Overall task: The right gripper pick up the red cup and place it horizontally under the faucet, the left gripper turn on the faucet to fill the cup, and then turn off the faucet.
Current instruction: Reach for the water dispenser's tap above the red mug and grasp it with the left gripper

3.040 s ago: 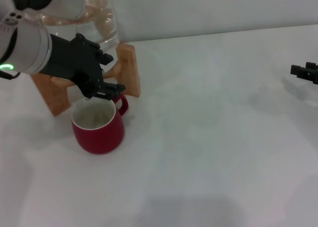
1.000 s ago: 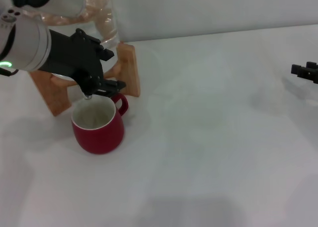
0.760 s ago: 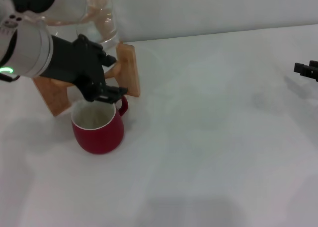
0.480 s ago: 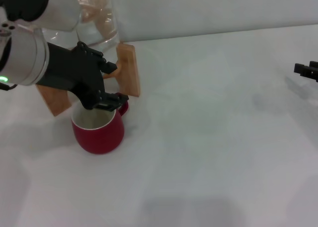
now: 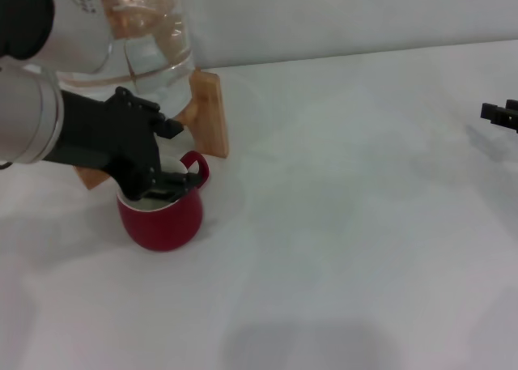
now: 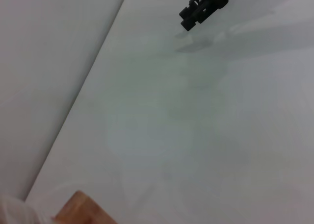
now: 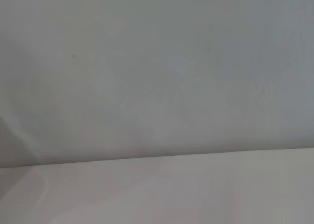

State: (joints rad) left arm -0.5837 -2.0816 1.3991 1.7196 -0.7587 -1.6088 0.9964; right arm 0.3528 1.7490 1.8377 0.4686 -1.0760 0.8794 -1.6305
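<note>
Now, operator | your left end effector (image 5: 166,184) hangs over the red cup (image 5: 162,214), finger state unreadable | cup upright on counter (image 5: 340,224) before wooden stand (image 5: 209,111) | right end effector (image 5: 500,115) parked far right, unreadable

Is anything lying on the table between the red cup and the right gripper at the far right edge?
No. In the head view the white table is bare between the red cup and the right gripper; the left gripper sits over the cup.

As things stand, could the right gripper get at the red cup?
Probably not: the left gripper hangs over the red cup's mouth, and the right gripper sits at the table's far right edge.
</note>
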